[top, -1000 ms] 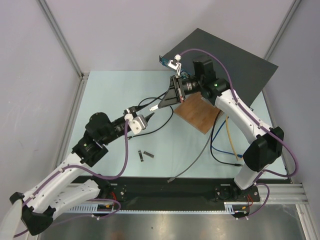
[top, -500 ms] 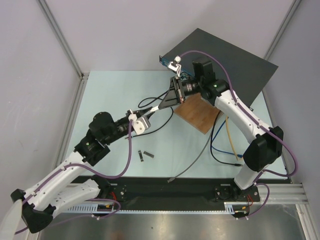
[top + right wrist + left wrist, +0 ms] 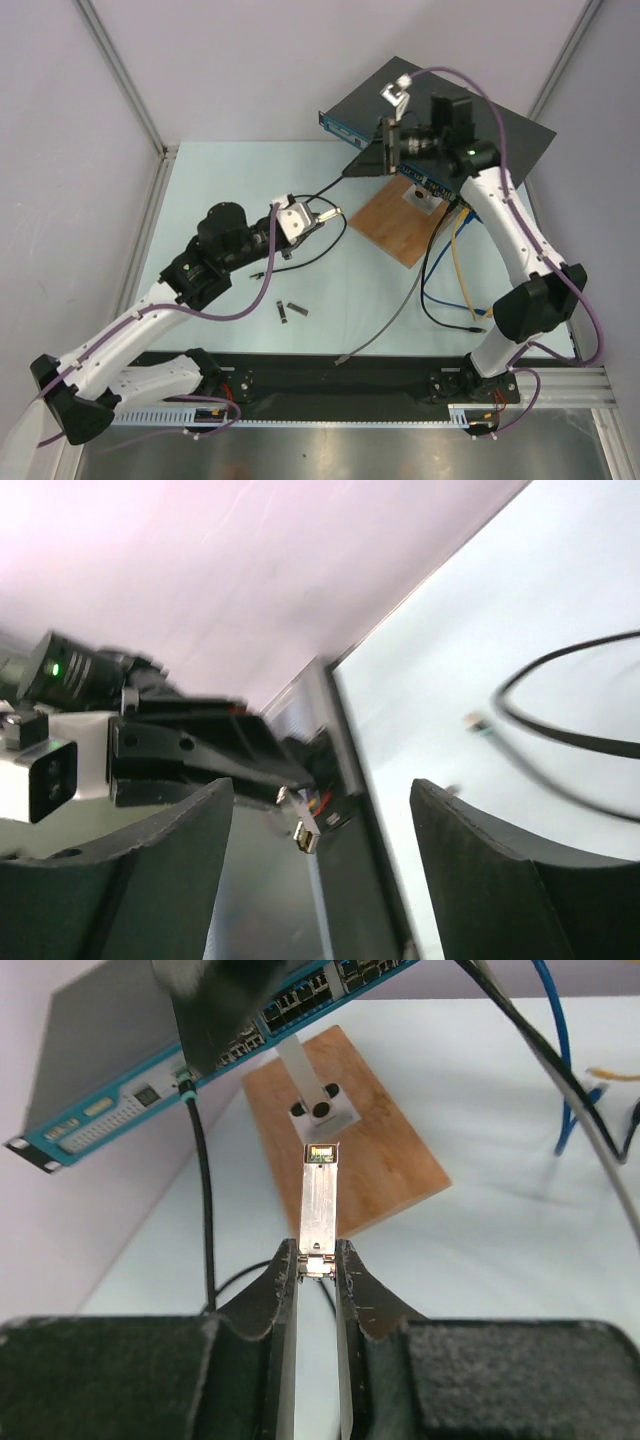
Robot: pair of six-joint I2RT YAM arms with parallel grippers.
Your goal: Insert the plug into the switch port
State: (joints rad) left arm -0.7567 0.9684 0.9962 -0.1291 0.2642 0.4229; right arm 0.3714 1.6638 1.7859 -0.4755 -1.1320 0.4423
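Note:
My left gripper [image 3: 318,1260] is shut on the base of a slim silver plug [image 3: 320,1200], which points toward the switch [image 3: 120,1115] with a gap between them. From above, the plug [image 3: 326,212] hangs over the table left of the wooden board. The switch [image 3: 450,105] is a flat black box at the back with a narrow blue front face. My right gripper [image 3: 378,155] hovers open at that face, nothing between its fingers [image 3: 130,880]. A black cable [image 3: 205,1200] runs up into a port near the face's left end.
A brown wooden board [image 3: 395,225] with a white bracket [image 3: 315,1100] lies under the switch's front. Blue and yellow cables [image 3: 445,285] and a grey cable [image 3: 385,325] trail at the right. Two small dark pieces [image 3: 292,311] lie near the front. Walls close in left and behind.
My right gripper has opened and swung up and right, from above the board to the switch's face. My left gripper closed on the plug and carried it right, toward the switch.

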